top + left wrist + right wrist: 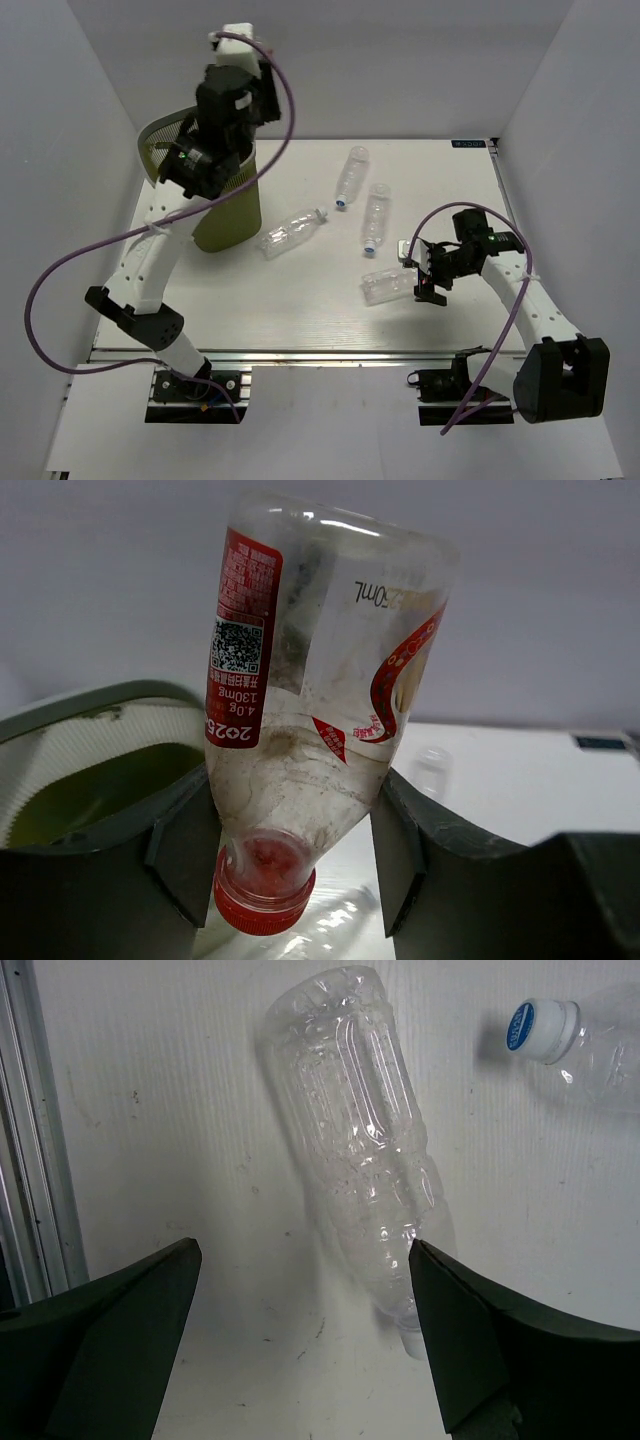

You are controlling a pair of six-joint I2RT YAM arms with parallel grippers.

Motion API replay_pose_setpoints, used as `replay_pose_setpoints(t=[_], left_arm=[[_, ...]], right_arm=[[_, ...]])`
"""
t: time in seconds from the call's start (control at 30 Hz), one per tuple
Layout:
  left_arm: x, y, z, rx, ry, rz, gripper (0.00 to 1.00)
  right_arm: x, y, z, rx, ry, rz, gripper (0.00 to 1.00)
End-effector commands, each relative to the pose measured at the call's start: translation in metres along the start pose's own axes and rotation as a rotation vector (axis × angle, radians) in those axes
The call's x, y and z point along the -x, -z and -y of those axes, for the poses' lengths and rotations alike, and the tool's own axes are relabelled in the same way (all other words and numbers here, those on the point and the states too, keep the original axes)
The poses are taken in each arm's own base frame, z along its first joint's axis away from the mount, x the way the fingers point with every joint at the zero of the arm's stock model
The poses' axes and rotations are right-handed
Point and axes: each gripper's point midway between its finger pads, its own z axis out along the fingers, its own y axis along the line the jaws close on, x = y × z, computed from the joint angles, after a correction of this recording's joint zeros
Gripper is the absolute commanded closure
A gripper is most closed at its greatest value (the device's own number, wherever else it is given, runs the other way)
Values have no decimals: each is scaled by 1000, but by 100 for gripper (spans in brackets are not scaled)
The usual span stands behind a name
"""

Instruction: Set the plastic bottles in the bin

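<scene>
Up over the bin (228, 215), left gripper (290, 840) clamps a red-capped bottle (310, 700) cap-down; right of the bin and of three loose bottles (375, 215), right gripper (303, 1260) gapes over a clear bottle (360, 1130)

Red-capped bottle (300, 730): clear, crinkled, red-and-white label with a black QR patch noted. Bin (232, 215) is seen as olive-green wire mesh. Ribbed clear bottle (360, 1150) is shown on a white table (150, 1110). Blue-capped bottle (600, 1035) is recorded as clear.

Red-label bottle (320, 680): "250mL", "130mg", QR code (237, 646), all upside down; other txt partly readable.
</scene>
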Motion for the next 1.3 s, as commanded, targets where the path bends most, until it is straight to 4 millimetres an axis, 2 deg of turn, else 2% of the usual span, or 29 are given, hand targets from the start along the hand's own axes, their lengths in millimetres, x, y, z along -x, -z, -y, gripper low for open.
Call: replay_pose_setpoints(t=[0.0, 0.07, 0.1, 0.13, 0.17, 0.23, 0.27, 0.3, 0.33, 0.37, 0.4, 0.43, 0.53, 0.6, 0.63, 0.67, 0.7, 0.73, 0.77, 0.8, 0.83, 0.87, 0.9, 1.0, 1.07, 1.13, 1.17, 1.23, 1.27], left_arm=[[-16, -10, -67, 252, -3, -61, 74], [-26, -13, -97, 330, -11, -98, 74], [-28, -11, -108, 361, -13, -101, 69], [-43, -14, -116, 383, -22, -134, 62], [-49, -14, -124, 390, -25, -150, 45], [-58, -17, -137, 392, -22, -177, 19], [-60, -17, -141, 393, -23, -189, 0], [-59, -16, -144, 395, -10, -191, 0], [-58, -15, -146, 389, -4, -194, 0], [-54, -15, -145, 377, 2, -185, 0], [-54, -16, -147, 376, 5, -186, 0], [-46, -15, -143, 354, 16, -171, 0], [-36, -6, -134, 275, -7, -165, 0], [-29, 0, -101, 63, -83, -147, 0], [-27, 4, -80, -54, -110, -137, 0], [-31, 12, -48, -252, -122, -148, 0], [-50, 15, -28, -389, -147, -182, 0], [-50, 36, -8, -526, -158, -162, 0], [-56, 55, 14, -684, -144, -160, 0], [-82, 62, 24, -771, -130, -206, 0], [-94, 72, 31, -832, -97, -245, 0], [-102, 84, 40, -893, -89, -266, 0], [-131, 89, 39, -911, -58, -353, 0], [-163, 106, 34, -886, -46, -425, 0], [-174, 106, 25, -823, -70, -440, 0], [-195, 108, 21, -803, -82, -490, 0], [-215, 109, 22, -807, -80, -540, 0], [-236, 107, 21, -793, -94, -592, 0], [-255, 106, 23, -793, -98, -637, 0]], right_arm=[[16, 6, 17, -45, 18, 38, 10], [14, 8, 22, -78, 30, 21, 10], [11, 6, 20, -81, 15, 15, 10], [11, 6, 25, -109, 11, 17, 10], [11, 12, 34, -161, 28, 0, 10], [9, 11, 37, -181, 12, -4, 10], [8, 10, 36, -173, 22, -4, 10], [6, 9, 37, -157, 82, -10, 10], [6, 5, 19, -77, 92, 4, 10], [7, 3, 13, -40, 135, 17, 10], [5, -1, 10, -11, 264, 21, 10], [4, -5, 7, 1, 275, 28, 10], [6, -14, 16, 11, 320, 51, 10], [-1, -29, 18, 67, 294, 33, 10], [0, -30, 25, 62, 297, 26, 10], [-5, -36, 33, 58, 291, 8, 10], [-10, -42, 37, 61, 274, 0, 10], [-15, -47, 41, 63, 278, -29, 10], [-15, -50, 57, 12, 289, -42, 10], [-16, -52, 60, 7, 289, -59, 10], [-21, -63, 59, 39, 283, -70, 10], [-21, -65, 67, 28, 289, -81, 10], [-34, -75, 65, 63, 267, -125, 10], [-41, -87, 69, 78, 234, -153, 10], [-45, -92, 65, 98, 220, -156, 10], [-51, -96, 61, 115, 215, -169, 10], [-53, -99, 59, 128, 210, -171, 12], [-57, -102, 55, 166, 177, -180, 27], [-56, -100, 51, 187, 148, -177, 39]])
